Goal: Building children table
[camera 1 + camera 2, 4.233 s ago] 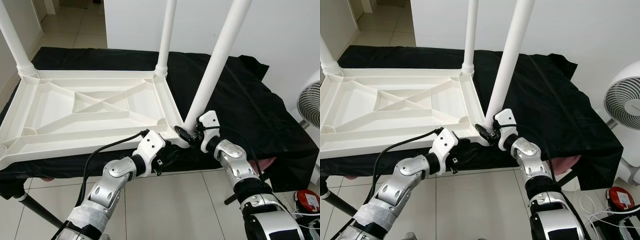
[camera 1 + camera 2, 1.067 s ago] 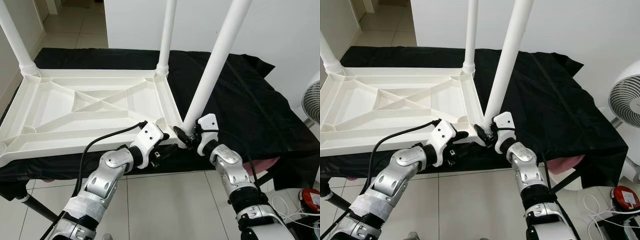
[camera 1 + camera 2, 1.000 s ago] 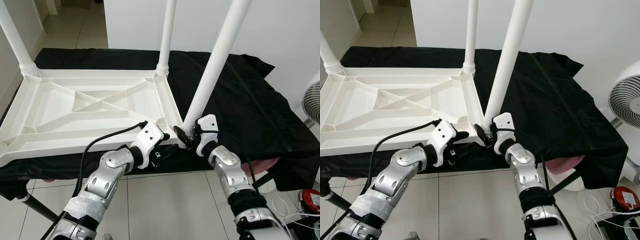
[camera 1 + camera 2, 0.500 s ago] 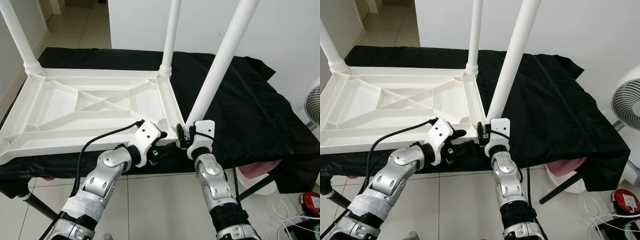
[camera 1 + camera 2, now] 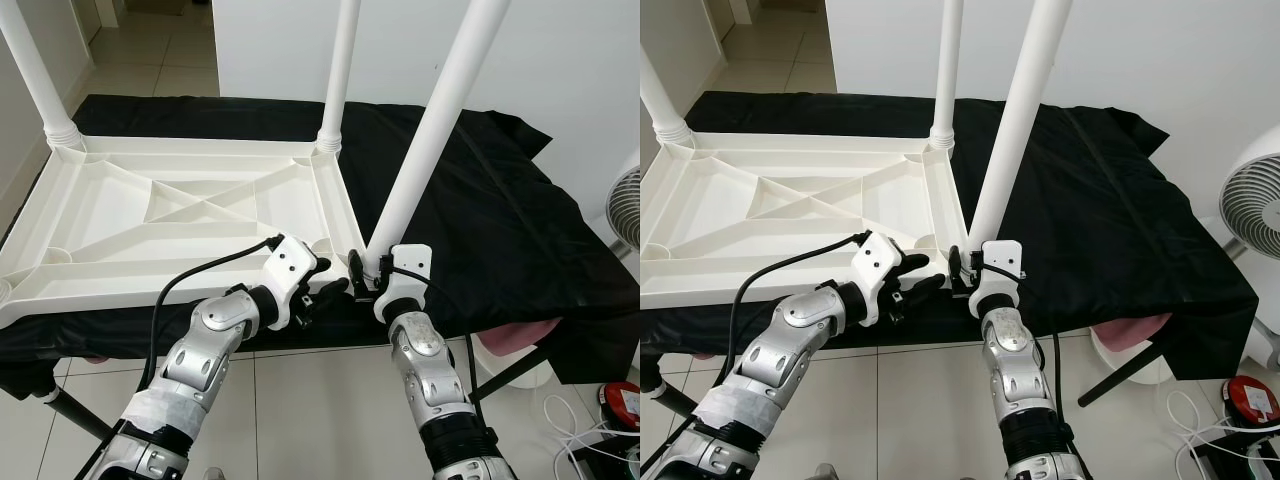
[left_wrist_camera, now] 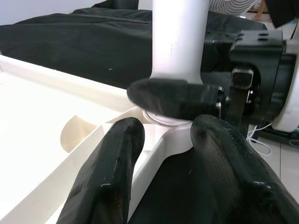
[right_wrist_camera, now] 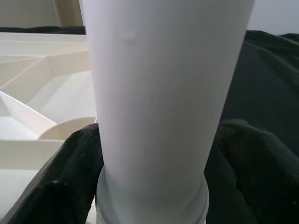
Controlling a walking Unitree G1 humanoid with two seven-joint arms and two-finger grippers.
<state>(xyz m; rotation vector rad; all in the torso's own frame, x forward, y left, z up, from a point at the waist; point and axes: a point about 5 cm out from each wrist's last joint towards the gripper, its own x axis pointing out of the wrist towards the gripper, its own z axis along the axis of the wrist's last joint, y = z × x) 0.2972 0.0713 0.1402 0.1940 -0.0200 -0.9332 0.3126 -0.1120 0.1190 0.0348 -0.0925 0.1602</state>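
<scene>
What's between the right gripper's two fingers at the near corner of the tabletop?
The base of the tilted white leg, just above its collar. The right wrist view shows a black finger on either side of it; the right gripper is at the tabletop corner.

A black cloth [image 5: 480,190] drapes over the table's top and hangs off its edges. A white fan [image 5: 1252,190] stands at the right on the tiled floor [image 5: 330,410], beside a white wall [image 5: 1160,60].

Upright table legs [image 5: 430,130] around open ribbed tabletop underside [image 5: 180,215].
</scene>
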